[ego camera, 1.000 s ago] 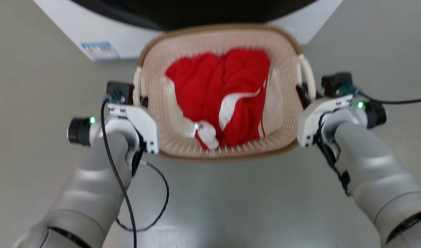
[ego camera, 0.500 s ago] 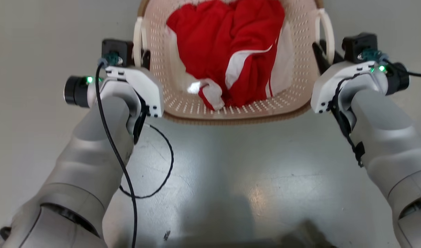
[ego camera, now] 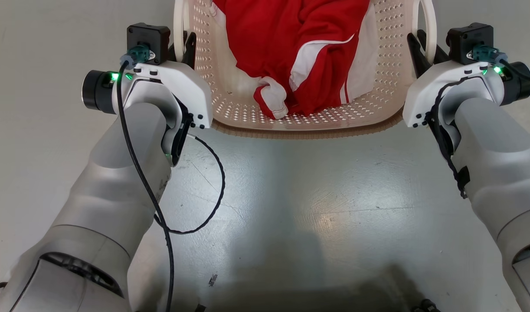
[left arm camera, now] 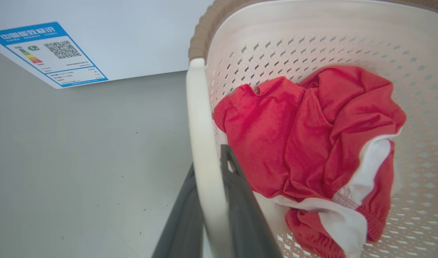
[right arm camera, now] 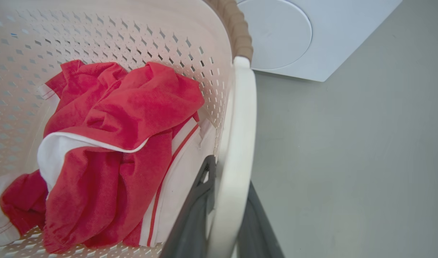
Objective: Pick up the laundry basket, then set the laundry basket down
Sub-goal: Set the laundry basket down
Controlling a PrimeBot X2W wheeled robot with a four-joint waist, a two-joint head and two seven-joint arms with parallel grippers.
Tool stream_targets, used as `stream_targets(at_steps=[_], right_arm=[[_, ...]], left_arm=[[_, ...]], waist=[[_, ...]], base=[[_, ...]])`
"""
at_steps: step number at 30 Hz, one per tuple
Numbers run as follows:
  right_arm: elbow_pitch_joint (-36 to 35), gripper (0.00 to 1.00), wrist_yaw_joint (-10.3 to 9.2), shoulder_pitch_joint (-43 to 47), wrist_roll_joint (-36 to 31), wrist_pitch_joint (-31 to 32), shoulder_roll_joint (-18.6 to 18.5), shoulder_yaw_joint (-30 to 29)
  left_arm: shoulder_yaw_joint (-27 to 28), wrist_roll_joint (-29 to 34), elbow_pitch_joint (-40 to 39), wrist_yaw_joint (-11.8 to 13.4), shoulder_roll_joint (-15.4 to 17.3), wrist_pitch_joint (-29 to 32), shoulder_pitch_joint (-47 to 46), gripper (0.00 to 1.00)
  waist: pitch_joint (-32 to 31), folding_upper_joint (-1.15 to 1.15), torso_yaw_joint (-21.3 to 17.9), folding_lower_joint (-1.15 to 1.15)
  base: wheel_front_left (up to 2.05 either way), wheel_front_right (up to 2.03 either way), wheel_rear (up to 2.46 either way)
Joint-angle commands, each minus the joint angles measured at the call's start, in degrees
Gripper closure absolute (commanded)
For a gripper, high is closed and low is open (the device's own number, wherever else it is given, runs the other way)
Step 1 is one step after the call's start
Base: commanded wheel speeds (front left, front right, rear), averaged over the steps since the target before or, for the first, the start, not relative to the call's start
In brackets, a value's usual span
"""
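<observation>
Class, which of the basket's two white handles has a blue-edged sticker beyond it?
The left handle, in the left claw: the sticker lies past it. Past the right handle is a round panel.

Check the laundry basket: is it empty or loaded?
Loaded, not full: crumpled red-and-white clothing lies inside the laundry basket, and much of its perforated wall shows bare around the pile.

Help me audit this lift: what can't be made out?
Far end of the laundry basket: cut off by the head view's top edge.
Its underside and any gap to the floor: hidden by the basket, all views.
Print on washing machine label: too small, left wrist view.
</observation>
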Motion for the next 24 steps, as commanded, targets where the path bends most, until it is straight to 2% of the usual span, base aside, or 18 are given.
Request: stream_targets(at_steps=[1, 24], right_arm=[[-0.51, 1.0, 0.44, 1.54, -1.25, -0.61, 0.54, 0.46], [-1.73, 1.0, 0.44, 1.29, -9.04, -0.65, 1.19, -6.92]], left_arm=[[1.19, 1.31, -1.42, 0.4, 2.05, -0.78, 0.31, 1.0], [6.68, 6.6, -0.74, -1.05, 0.71, -0.78, 0.49, 1.0]], waist=[[0.15, 0.0, -0.01, 0.0], [2.89, 0.0, 0.1, 0.0]], base=[[0.0, 0.0, 0.0], [0.0, 0.0, 0.0]])
